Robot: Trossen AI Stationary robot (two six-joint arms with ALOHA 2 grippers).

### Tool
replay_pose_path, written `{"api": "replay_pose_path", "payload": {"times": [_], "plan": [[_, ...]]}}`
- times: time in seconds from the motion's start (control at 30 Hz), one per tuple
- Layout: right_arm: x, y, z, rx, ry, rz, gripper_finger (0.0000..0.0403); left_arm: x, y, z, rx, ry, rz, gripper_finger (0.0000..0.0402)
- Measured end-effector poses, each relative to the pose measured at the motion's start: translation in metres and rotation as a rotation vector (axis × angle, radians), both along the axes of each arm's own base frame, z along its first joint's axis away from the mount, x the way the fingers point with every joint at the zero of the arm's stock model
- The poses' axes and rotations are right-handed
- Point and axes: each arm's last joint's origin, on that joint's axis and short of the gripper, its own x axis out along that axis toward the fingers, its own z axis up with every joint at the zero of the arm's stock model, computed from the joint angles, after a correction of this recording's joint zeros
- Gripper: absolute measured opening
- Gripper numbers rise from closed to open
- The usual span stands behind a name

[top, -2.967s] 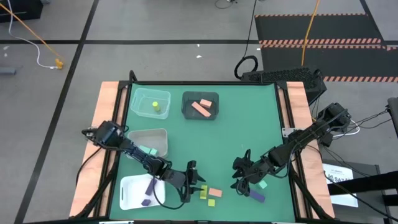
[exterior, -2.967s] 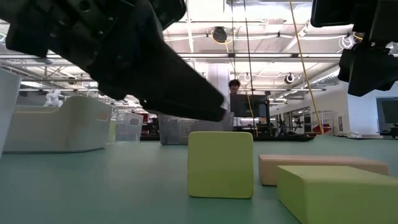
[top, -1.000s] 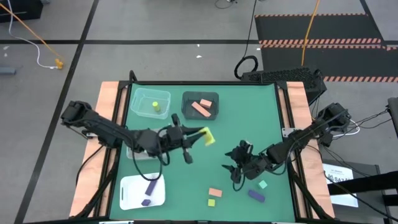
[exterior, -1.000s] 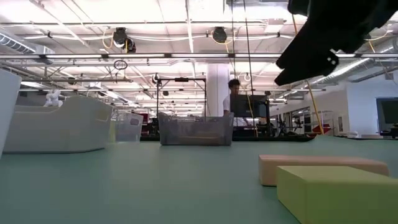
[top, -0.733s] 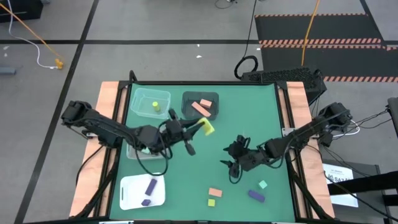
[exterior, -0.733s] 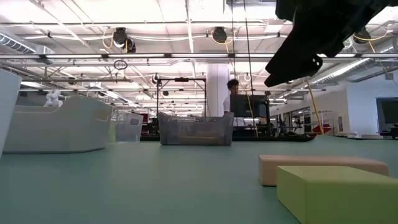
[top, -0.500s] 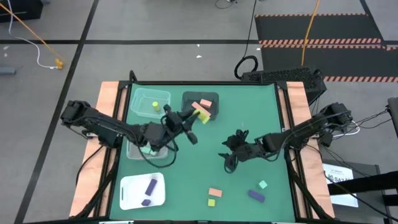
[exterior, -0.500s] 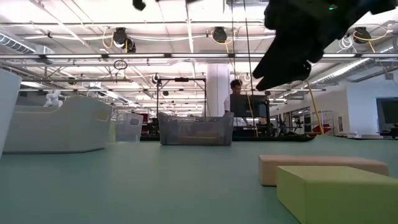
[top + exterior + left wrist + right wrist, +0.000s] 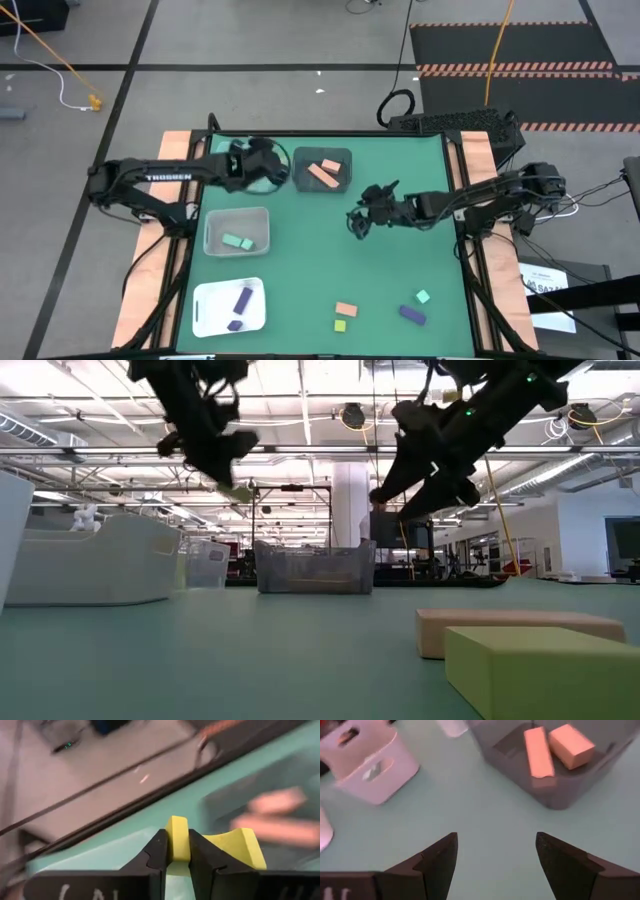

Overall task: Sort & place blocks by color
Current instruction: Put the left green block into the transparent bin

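Observation:
My left gripper [image 9: 270,168] hangs over the clear bin [image 9: 222,150] at the far left, shut on a yellow-green block [image 9: 177,837]. My right gripper [image 9: 360,215] stands open above mid-table with nothing between its fingers [image 9: 495,852]. It faces the dark bin [image 9: 322,185], which holds two salmon blocks [image 9: 538,755]. At the near edge, flat on the table, lie a salmon block [image 9: 346,309], a yellow-green block [image 9: 340,325], a mint block [image 9: 422,296] and a purple block [image 9: 411,313]. My left gripper pinches the yellow-green block between its two fingers; a narrow face [image 9: 177,827] shows in the gap. More yellow-green [image 9: 235,847] shows past one finger. The fingers slant down from the table's left side. The block is lifted clear, above the clear bin.
A second clear bin [image 9: 237,218] at the left holds two mint blocks [image 9: 237,241]. A white tray [image 9: 215,310] at the near left holds two purple blocks [image 9: 243,298]. In the low view the salmon block [image 9: 515,630] and the yellow-green block [image 9: 540,670] lie close.
My left gripper has swung from mid-table toward the far left corner, tipping as it went. It has shut on the yellow-green block, which now hangs over the far-left clear bin. My right gripper, still open, has moved toward the far edge, nearer the dark bin.

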Motion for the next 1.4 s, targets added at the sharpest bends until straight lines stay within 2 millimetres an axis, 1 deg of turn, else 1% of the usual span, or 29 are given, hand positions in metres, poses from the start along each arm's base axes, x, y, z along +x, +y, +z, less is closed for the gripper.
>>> {"api": "replay_pose_path", "payload": {"times": [0.1, 0.23, 0.37, 0.47, 0.63, 0.73, 0.87, 1.0, 1.17, 1.23, 1.3, 1.4], "plan": [[0.000, -0.005, 0.000, 0.017, -0.017, -0.049, 0.0258, -0.018, 0.019, -0.008, -0.057, 0.150, 0.054, 0.0050], [0.000, -0.009, 0.001, -0.017, -0.039, -0.134, 0.0258, -0.037, 0.041, -0.025, -0.098, 0.235, 0.141, 0.0048], [0.001, -0.010, 0.004, -0.040, -0.069, -0.163, 0.0258, -0.055, 0.060, -0.040, -0.172, 0.250, 0.200, 0.0057], [0.004, -0.010, 0.006, -0.034, -0.106, -0.165, 0.0258, -0.062, 0.066, -0.052, -0.199, 0.242, 0.217, 0.0060], [0.007, -0.010, 0.010, -0.021, -0.157, -0.165, 0.0258, -0.069, 0.073, -0.055, -0.205, 0.221, 0.274, 0.0063], [0.007, -0.009, 0.010, 0.003, -0.168, -0.178, 0.0258, -0.068, 0.073, -0.054, -0.203, 0.230, 0.243, 0.0070], [0.008, -0.007, 0.009, 0.079, -0.163, -0.109, 0.0263, -0.068, 0.072, -0.052, -0.210, 0.260, 0.173, 0.0101], [0.009, -0.002, 0.008, 0.193, -0.152, -0.005, 0.0271, -0.068, 0.070, -0.052, -0.231, 0.259, 0.147, 0.0143], [0.008, 0.014, 0.008, 0.305, -0.123, 0.177, 0.0266, -0.066, 0.068, -0.048, -0.230, 0.306, 0.097, 0.0185], [0.007, 0.025, 0.008, 0.318, -0.105, 0.271, 0.0261, -0.064, 0.065, -0.040, -0.220, 0.296, 0.078, 0.0194], [0.004, 0.036, 0.007, 0.316, -0.081, 0.355, 0.0257, -0.060, 0.058, -0.028, -0.192, 0.249, 0.054, 0.0199], [-0.001, 0.053, 0.005, 0.285, -0.045, 0.441, 0.0254, -0.055, 0.041, -0.007, -0.147, 0.146, 0.005, 0.0201]]}}
